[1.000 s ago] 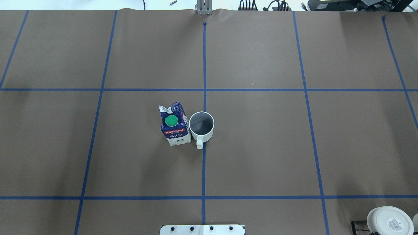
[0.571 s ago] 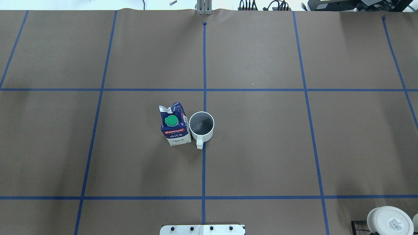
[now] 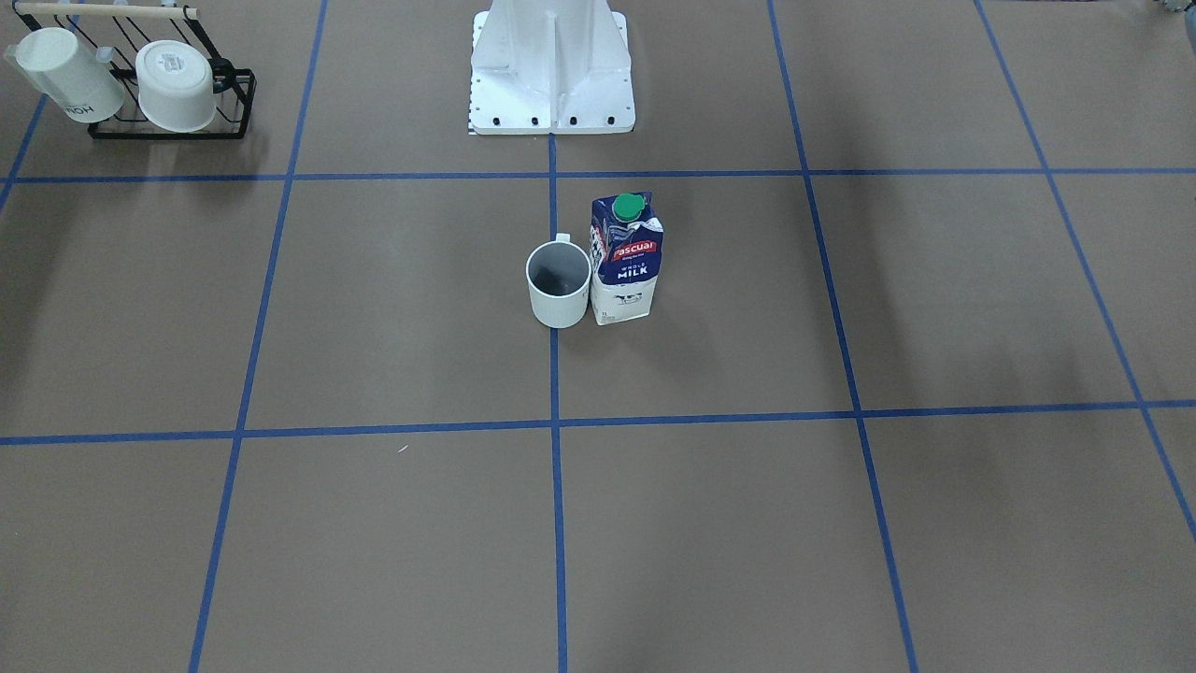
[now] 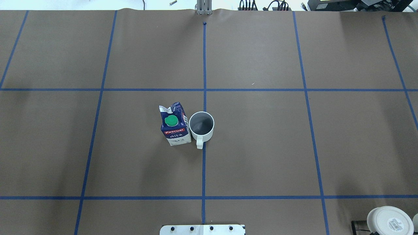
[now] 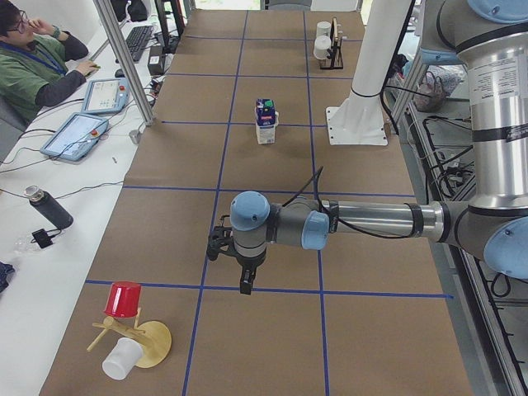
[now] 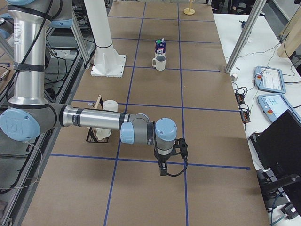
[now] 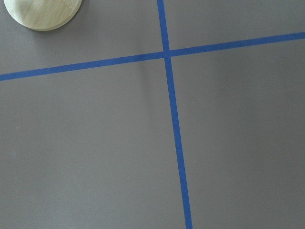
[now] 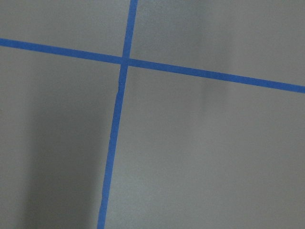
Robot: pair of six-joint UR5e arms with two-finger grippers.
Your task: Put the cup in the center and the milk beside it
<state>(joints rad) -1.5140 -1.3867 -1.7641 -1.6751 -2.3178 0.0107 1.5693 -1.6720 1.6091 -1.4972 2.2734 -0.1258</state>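
Silver arms (image 5: 375, 219) have pale-blue joint caps (image 5: 250, 211) and a white pedestal (image 3: 551, 75).

A small white cup (image 4: 201, 125) with a dark grey inside stands upright on the brown counter (image 4: 261, 147), mouth up and empty, right on the middle blue tape line (image 4: 204, 65). Its small white handle points toward the robot's base. Just beside it, on the robot's left, the milk carton (image 4: 175, 125) stands upright: taller, dark blue and white, red "Pascual" logo, white "MILK" lettering, round green cap, top fold crumpled
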